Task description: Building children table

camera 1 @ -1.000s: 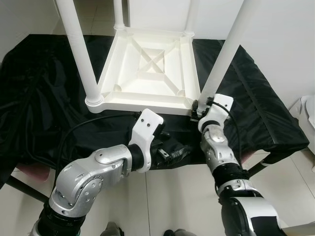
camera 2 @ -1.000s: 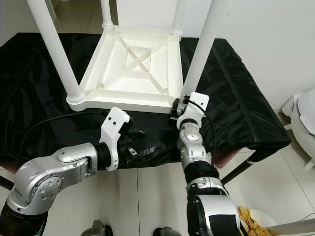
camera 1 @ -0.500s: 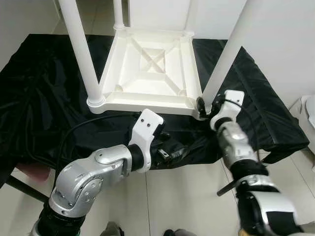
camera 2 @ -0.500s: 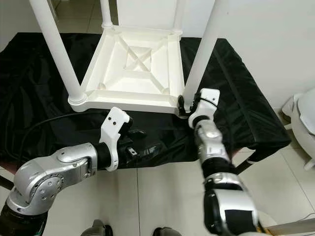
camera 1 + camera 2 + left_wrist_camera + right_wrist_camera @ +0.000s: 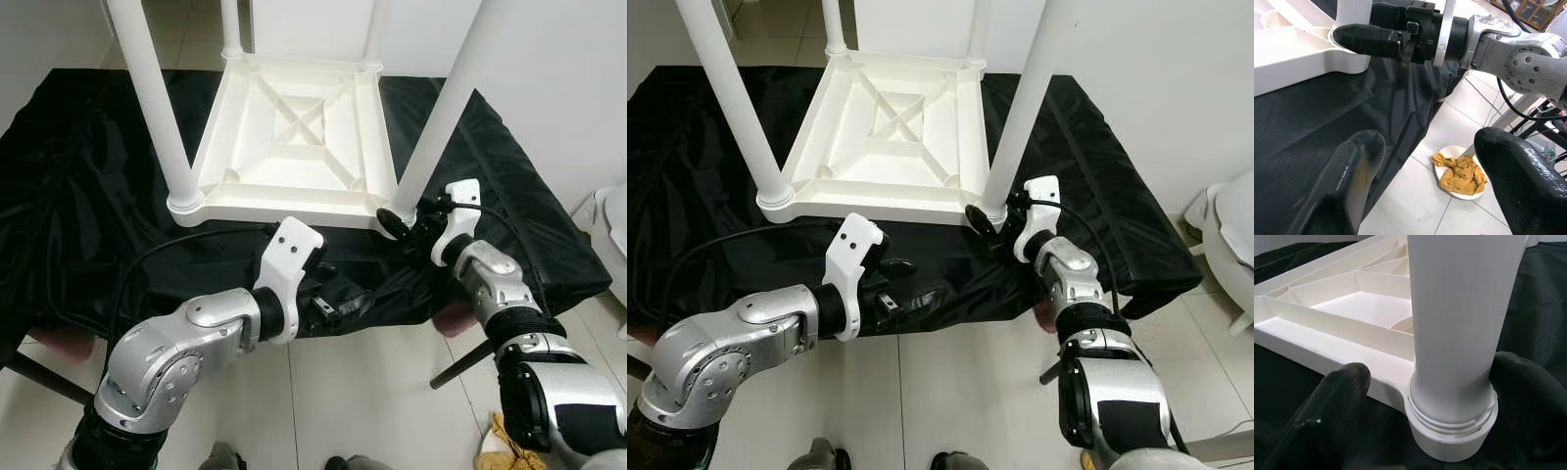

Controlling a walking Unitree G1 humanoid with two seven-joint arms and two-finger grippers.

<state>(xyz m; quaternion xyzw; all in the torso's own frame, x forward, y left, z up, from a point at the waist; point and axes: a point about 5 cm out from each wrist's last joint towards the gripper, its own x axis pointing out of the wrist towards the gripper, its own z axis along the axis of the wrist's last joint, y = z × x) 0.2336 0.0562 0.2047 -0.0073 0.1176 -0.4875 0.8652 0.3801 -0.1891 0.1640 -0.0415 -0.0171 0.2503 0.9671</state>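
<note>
Now the right gripper [image 5: 1449, 382], swung to frame right, straddles the near-right table leg [image 5: 1457, 323] fingers spread; left gripper [image 5: 1425, 166] idles open.

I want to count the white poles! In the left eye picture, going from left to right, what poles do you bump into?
Near left table leg → far left table leg → far right table leg → near right table leg, with the right gripper around its base.
</note>
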